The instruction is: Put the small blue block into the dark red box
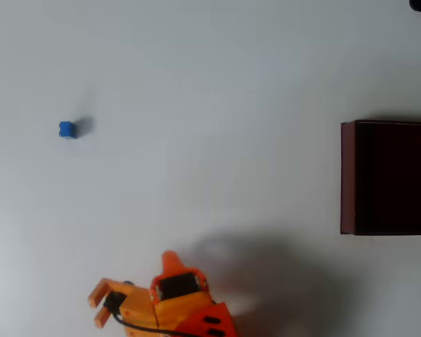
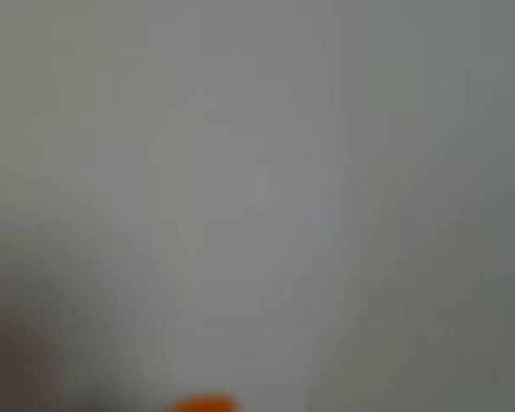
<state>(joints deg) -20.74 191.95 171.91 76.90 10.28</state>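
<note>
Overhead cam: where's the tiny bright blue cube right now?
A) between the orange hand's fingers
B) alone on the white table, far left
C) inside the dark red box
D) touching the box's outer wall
B: the tiny bright blue cube sits on the white table at far left, apart from the large dark red box at right and the orange hand at bottom.

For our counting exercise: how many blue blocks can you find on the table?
1. The small blue block lies alone at the table's upper left in the overhead view, far from the dark red box. The box runs past the picture's edge.
</note>
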